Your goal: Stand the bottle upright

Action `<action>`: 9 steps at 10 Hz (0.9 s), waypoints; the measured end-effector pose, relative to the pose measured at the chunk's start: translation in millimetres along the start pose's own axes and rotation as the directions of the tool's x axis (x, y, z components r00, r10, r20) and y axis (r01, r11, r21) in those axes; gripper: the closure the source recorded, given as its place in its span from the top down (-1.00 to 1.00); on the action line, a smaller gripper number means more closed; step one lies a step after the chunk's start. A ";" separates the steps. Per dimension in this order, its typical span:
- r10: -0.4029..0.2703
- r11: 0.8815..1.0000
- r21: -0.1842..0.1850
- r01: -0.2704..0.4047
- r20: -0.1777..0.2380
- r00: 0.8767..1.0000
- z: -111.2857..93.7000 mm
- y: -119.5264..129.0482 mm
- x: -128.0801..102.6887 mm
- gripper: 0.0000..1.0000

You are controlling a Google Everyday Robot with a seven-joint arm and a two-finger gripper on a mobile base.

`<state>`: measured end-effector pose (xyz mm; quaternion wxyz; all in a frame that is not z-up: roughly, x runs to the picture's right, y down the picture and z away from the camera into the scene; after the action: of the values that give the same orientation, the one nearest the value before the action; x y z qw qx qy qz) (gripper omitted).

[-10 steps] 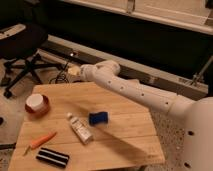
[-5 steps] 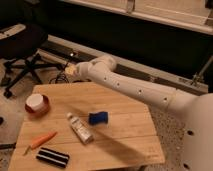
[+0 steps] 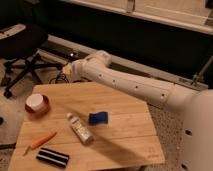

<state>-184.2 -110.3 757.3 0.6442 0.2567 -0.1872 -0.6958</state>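
Lying on its side, the bottle is seen near the middle of the wooden table, a little toward the left and front as the camera view shows it. Its white cap is turned toward the far left and its base toward the near right, so that it is set diagonally across the boards. It is not touched by anything.

A small blue object is placed just beside the bottle on the right, close but apart from it. An orange carrot is laid to the left of the bottle, in the front left part of the table. A black-and-white striped block is found in front of the carrot, close to the near edge. A red bowl with something white in it is set by the left edge, farther back than the bottle.

The white arm is stretched from the robot's body at the right across the back of the table, with its bend raised over the far edge. The gripper is held at the far left corner of the table, just beyond the back edge, higher than the bottle and well apart from it. Whether the gripper is open or closed cannot be told. A black office chair is seen on the floor behind the table at the left.
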 end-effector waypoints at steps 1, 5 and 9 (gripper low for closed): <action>-0.011 1.000 -0.008 0.011 0.006 1.000 -0.2 0.9 -1.7 0.22; -0.190 0.971 -0.121 0.207 0.138 0.972 2.2 -12.0 -29.4 0.22; -0.255 0.913 -0.229 0.339 0.329 0.909 -7.7 -25.1 -56.6 0.22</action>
<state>-197.5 -51.1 742.8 0.5247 0.0829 -0.1378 -0.8359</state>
